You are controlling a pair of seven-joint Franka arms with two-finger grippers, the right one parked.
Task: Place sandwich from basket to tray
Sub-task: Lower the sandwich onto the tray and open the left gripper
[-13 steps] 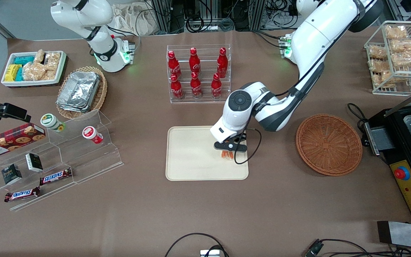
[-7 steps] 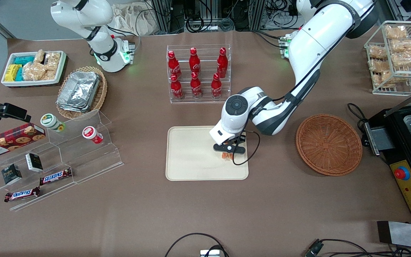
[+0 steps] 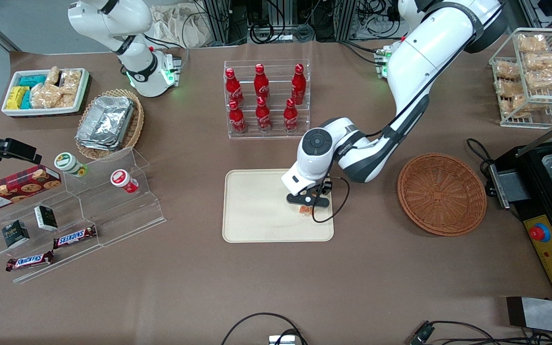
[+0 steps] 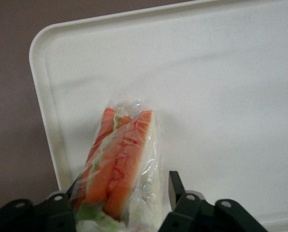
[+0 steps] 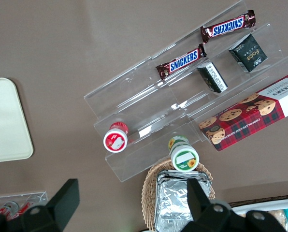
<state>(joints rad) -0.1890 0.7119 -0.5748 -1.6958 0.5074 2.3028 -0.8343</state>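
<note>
Brown worktop (image 3: pixel 276 287), scanned across the front view from the parked arm's end: white bin of snack packets (image 3: pixel 45 92), oval wicker basket with foil containers (image 3: pixel 109 123), clear stepped rack (image 3: pixel 79 211) holding cookie box (image 3: pixel 13 188), two small cups and Snickers bars (image 3: pixel 75 236). Mid-worktop: acrylic stand with six red cola bottles (image 3: pixel 264 98), farther from the camera than the tray (image 3: pixel 257 211). Tray is cream plastic, flat on the worktop. Tool (image 3: pixel 307 203) sits low over the tray's edge nearest the basket, black fingers (image 4: pixel 182 203) either side of the sandwich (image 3: pixel 305 210). Wrist view: sandwich (image 4: pixel 122 166) in clear wrap, orange and green filling edge showing, on the tray surface (image 4: pixel 221 96) close to its rounded corner. One finger stands visibly apart from the wrap, so the tool reads as released, not clamping. Round reddish-brown basket (image 3: pixel 442 193) sits toward the working arm's end, well apart from the tray, nothing visible in it. Wire rack of tan snack bags (image 3: pixel 534 72) is farther from the camera than the basket.
</note>
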